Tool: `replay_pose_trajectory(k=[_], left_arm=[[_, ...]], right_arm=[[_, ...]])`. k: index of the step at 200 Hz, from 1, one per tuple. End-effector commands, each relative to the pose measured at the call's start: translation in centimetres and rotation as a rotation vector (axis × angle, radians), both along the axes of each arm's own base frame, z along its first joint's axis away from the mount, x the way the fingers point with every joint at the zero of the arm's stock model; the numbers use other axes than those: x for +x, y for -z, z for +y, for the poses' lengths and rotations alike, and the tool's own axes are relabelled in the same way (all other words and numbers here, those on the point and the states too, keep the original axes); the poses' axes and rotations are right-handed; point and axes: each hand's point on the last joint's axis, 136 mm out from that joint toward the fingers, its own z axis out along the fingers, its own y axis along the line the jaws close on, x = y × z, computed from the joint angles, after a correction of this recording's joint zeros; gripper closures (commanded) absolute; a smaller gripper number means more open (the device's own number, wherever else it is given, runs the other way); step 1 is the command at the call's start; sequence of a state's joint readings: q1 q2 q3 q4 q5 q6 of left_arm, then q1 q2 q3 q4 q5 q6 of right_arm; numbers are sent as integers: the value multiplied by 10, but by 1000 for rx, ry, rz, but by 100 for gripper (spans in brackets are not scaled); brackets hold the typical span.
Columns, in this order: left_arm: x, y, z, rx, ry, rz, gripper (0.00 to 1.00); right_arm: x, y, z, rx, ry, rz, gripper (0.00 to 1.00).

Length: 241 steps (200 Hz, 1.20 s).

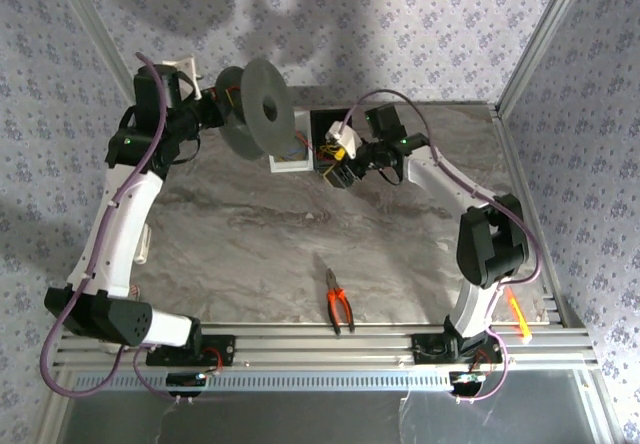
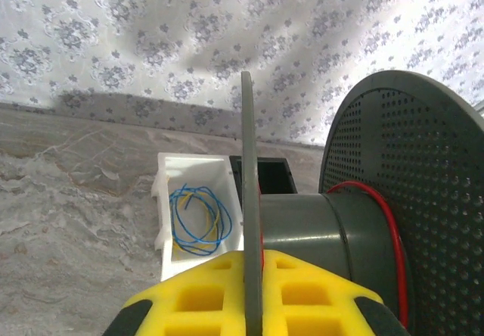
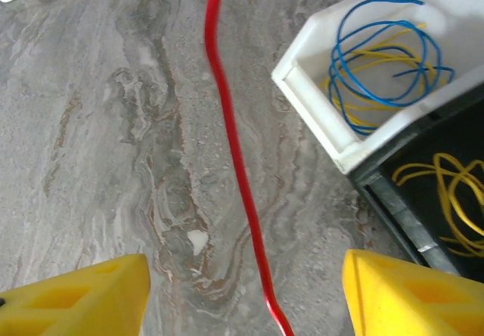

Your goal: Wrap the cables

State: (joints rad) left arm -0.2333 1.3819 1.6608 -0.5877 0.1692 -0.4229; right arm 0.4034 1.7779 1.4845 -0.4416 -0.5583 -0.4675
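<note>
One red cable (image 3: 234,147) runs down the middle of the right wrist view, above the marble table. It passes between the wide-apart yellow fingers (image 3: 83,298) of my open right gripper (image 3: 242,294), touching neither. More red cable (image 2: 393,230) loops round the core of a grey spool (image 2: 318,226). My left gripper (image 2: 253,268) is shut on the spool's thin near flange (image 2: 246,162). Seen from above, the left gripper (image 1: 213,112) holds the spool (image 1: 258,112) up at the back left. The right gripper (image 1: 345,162) hovers by the bins. Loose yellow cables (image 3: 446,188) lie in a black bin (image 1: 326,129).
A white bin (image 3: 314,86) beside the black one holds a small blue-and-yellow wire coil (image 3: 386,56). Orange-handled pliers (image 1: 338,304) lie near the table's front edge. An orange tool (image 1: 517,316) rests at the front right by the right arm's base. Patterned walls close in the back and sides.
</note>
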Motion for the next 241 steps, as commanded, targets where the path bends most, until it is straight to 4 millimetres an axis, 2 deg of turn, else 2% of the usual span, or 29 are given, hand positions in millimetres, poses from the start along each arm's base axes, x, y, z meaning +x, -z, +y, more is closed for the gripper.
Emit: replay_pose_trajectory(k=[1,36,67,118,159,165,167,172,179,181,186,216,241], left_arm=[[-13,-48,-7,-22,40,-138,100],[-19,-45,-18,-19,100,-125,100],[-26,-47,-35,-22,221,-117,100],[-45,-62,-52,-33,356,-126,100],[-55,-84,-64,-50,433,-174,100],[-58,-89,-66,-53,445,-186,100],[-58,-90,-67,-54,449,-189,100],[-61,-87,-68,-53,460,-167,100],[-62,-84,-71,-54,470,-157,100],[-65,-92,-71,-55,475,-177,100],[-67,-96,-72,-57,482,-186,100],[-77,-104,-76,-68,510,-195,100],[-84,-109,-79,-78,538,-201,100]], right_arm=[[-3,-13,-22,19,29,8,27],[8,-38,-56,47,103,-36,24],[9,-43,-77,19,135,-61,23],[8,-20,-97,-87,118,-221,23],[6,-15,-103,-128,120,-295,24],[8,-20,-104,-133,127,-323,24],[5,-11,-106,-142,128,-309,24],[4,-8,-107,-152,133,-319,24],[4,-8,-111,-162,146,-349,24],[5,-9,-112,-167,151,-360,24],[5,-9,-115,-177,163,-379,24],[2,-17,-129,-217,210,-514,22],[0,-13,-138,-239,208,-514,21]])
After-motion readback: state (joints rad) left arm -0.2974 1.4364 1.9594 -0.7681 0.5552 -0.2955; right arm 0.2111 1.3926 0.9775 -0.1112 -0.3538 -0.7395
